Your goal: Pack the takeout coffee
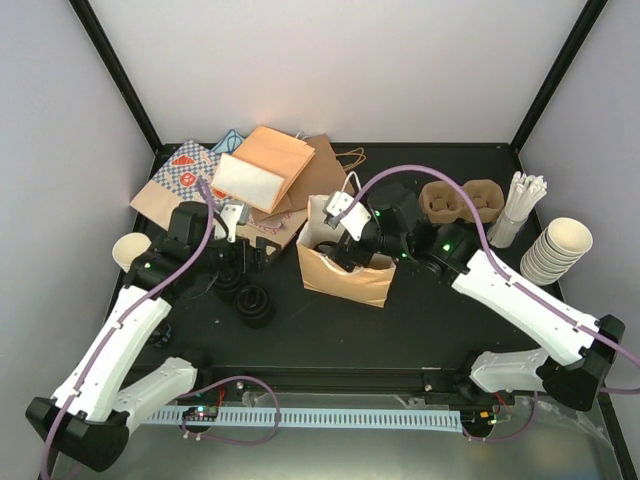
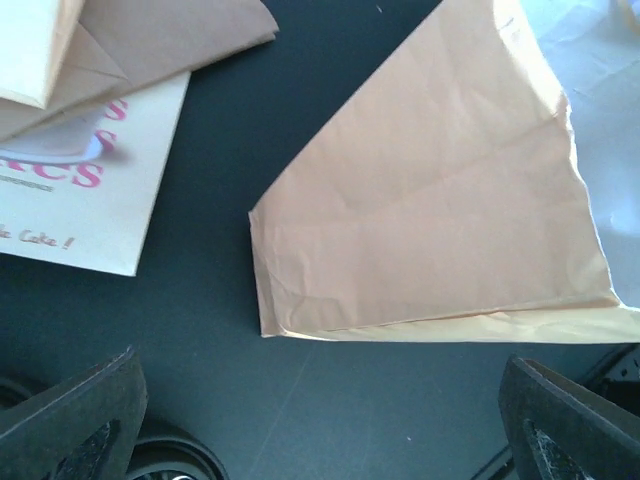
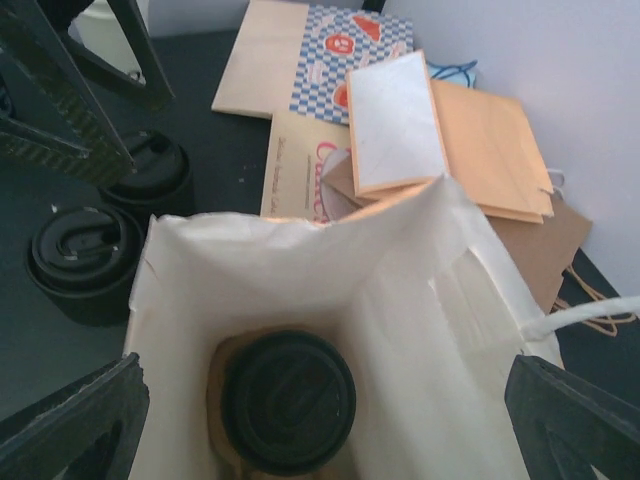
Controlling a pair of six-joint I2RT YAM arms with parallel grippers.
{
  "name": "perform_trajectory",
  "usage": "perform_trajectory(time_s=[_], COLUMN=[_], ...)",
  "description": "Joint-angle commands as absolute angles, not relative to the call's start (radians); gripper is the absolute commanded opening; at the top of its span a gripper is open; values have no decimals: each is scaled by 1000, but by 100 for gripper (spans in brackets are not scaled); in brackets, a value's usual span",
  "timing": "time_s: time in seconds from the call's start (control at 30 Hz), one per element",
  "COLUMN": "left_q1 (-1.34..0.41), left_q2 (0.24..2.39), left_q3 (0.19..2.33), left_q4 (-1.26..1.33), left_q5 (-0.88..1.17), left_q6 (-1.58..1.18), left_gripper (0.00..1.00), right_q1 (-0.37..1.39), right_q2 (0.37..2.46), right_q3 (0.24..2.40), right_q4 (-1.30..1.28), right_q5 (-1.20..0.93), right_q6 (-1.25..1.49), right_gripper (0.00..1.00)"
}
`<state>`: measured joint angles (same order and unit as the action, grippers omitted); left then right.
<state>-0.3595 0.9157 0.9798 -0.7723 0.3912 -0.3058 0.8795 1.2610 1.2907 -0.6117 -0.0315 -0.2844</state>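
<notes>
Top external view: my two arms reach over the black counter toward a brown paper bag that stands open near its centre. My right tool hangs over the bag's mouth with its fingers spread wide and gripping nothing. Straight below it, on the floor of the white-lined bag, sits one takeout coffee, upright with its black lid on. A strip of brown shows at the cup's 9 o'clock side, and I cannot tell what it is.

My left tool is just as wide apart and empty, held high over the counter at the bag's 9 o'clock. From its own camera the bag's creased outer wall fills the frame at 1 o'clock.

Two more lidded cups stand on the counter at the bag's 8 o'clock, close together and outside the bag. Brown pulp carriers rest at its 2 o'clock, well apart from it, with a bundle of white sticks beside them. A stack of lidless cups lies at 3 o'clock near the counter's edge, and a single open cup sits at 9 o'clock. Flat paper bags — tan, orange and one checked — are heaped at 11 o'clock.
</notes>
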Motion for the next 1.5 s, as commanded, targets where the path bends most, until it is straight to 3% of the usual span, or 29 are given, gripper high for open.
perform_trajectory(time_s=[0.0,0.13,0.33,0.63,1.07,1.27,1.47], left_q1=[-360,-356,-356,-415,-690,-710,-711], left_q2=[865,830,872,932,1131,1268,1391], left_q3=[1050,1055,1082,1149,1381,1468,1559], left_q4=[-822,-822,-785,-741,-937,-988,-1030], left_q5=[259,231,406,453,6,-51,-17], left_q6=[-300,-329,-309,-338,-341,-371,-383], left_gripper=[99,99,99,98,97,80,62], right_q1=[878,879,878,877,878,879,879], right_q2=[1233,1220,1199,1118,999,996,1061], right_q3=[1338,1359,1393,1415,1366,1320,1354], right_q4=[-593,-595,-604,-653,-986,-1089,-1108], right_q5=[-73,-84,-79,69,461,503,463], right_q6=[-244,-224,-192,-84,342,546,744], right_gripper=[100,100,100,100,100,98,81])
